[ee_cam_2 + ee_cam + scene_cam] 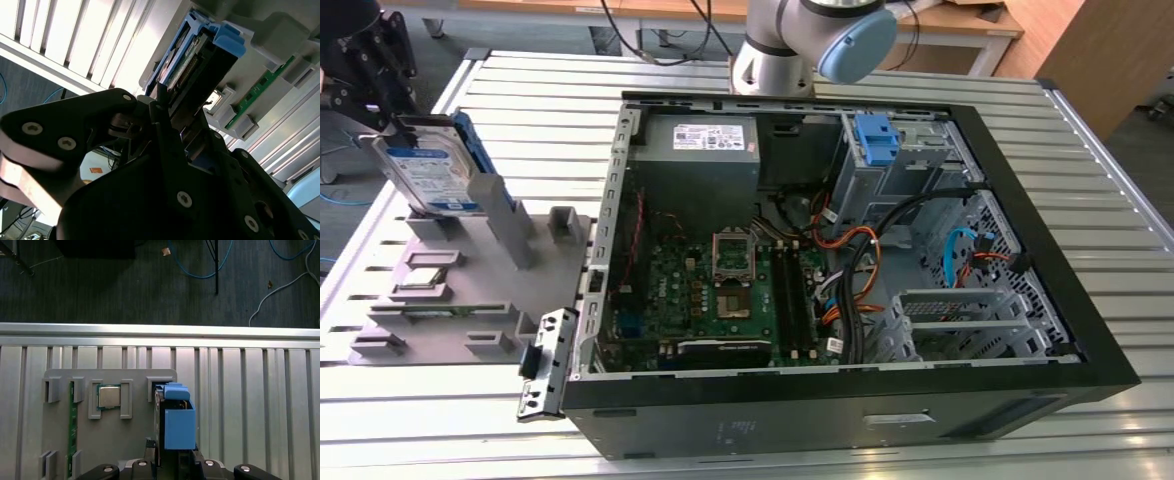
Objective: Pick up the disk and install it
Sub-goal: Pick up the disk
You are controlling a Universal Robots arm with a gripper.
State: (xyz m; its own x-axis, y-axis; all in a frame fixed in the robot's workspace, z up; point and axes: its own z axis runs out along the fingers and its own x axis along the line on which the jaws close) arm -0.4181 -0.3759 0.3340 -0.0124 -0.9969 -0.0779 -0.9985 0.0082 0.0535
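The bench under me is pale ribbed metal, its slats catching bright light. Past its edge lies a dark grey carpet floor — a blue cable and a white cable trail across it. In the exterior view, a wooden desk and a wooden panel stand beyond.

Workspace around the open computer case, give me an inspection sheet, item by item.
Surface: slatted metal table, carrying a grey fixture and an open case.
Job's things: disk stands upright in the fixture, outside the case.
Clutter: chip and green stick sit in fixture slots.
End effector: end effector is at the disk; grip is closed on it.
Cables: orange, black and blue cables run inside the case; a blue cable lies on the floor.
Surroundings: dark floor; arm base behind the case.
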